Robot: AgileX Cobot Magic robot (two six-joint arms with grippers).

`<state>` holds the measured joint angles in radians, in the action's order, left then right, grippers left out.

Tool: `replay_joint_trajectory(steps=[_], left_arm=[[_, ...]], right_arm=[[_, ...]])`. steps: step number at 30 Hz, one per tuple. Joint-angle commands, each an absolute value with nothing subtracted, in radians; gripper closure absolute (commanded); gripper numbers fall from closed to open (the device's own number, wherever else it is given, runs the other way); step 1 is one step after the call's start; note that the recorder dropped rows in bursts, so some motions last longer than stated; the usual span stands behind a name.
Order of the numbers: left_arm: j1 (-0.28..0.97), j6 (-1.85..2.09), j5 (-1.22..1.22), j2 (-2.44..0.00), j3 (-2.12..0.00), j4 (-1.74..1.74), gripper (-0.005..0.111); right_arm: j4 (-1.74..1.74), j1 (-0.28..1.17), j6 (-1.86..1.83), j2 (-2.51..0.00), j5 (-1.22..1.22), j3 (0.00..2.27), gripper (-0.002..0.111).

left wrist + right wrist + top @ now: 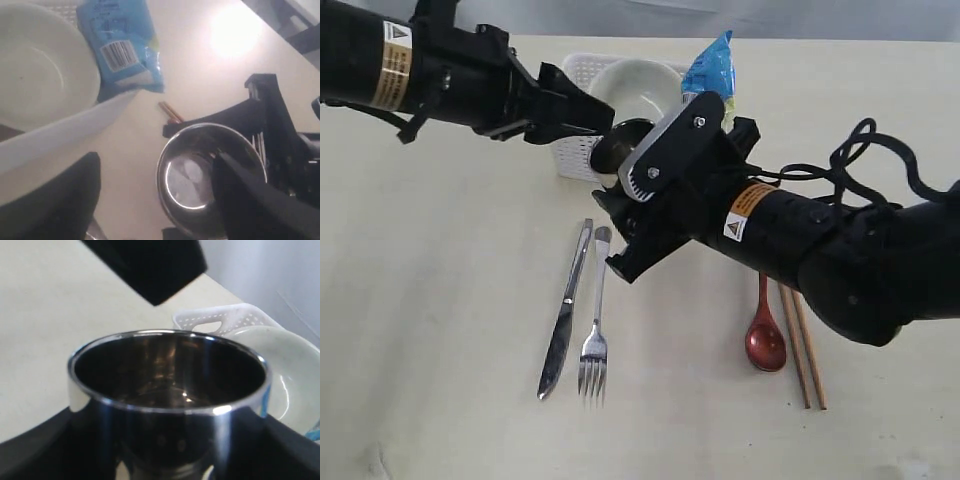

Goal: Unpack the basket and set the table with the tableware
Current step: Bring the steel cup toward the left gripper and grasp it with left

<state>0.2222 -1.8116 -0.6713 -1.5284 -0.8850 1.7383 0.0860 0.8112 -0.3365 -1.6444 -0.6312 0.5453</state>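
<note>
The steel mug (613,150) hangs just in front of the white basket (574,70). My right gripper (620,192) is shut on the mug (170,390), with a dark finger pressed against each side. My left gripper (595,118) stands open at the mug (200,180); one finger (250,200) reaches over the rim and the other is well clear of it. The cream bowl (640,85) is still in the basket. Knife (565,310), fork (595,335), red-brown spoon (765,340) and chopsticks (805,350) lie on the table (440,300). No small plate is in view.
A blue snack bag (712,65) leans at the basket's right end, beside the bowl (40,65). The two arms cross close together in front of the basket. My right arm's cable (860,160) loops above the table on the right.
</note>
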Motion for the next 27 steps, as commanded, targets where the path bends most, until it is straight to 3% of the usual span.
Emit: replay_joint_trajectory(steps=[1,17,20,27], left_arm=[[0.274,-1.828,-0.580,-1.529,-0.892,1.744,0.046],[0.282,-1.838,-0.577,-1.633,-0.892,1.744,0.050],[0.282,-1.838,-0.585,-1.646,-0.892,1.744,0.062],[0.282,-1.838,-0.603,-1.646,-0.892,1.744,0.106]], right_arm=[[0.086,0.814,-0.334,-1.643,-0.613,0.544,0.109],[0.015,0.819,-0.336,-1.643,-0.658,0.539,0.109],[0.015,0.819,-0.336,-1.643,-0.671,0.539,0.109],[0.015,0.819,-0.328,-1.643,-0.672,0.539,0.109]])
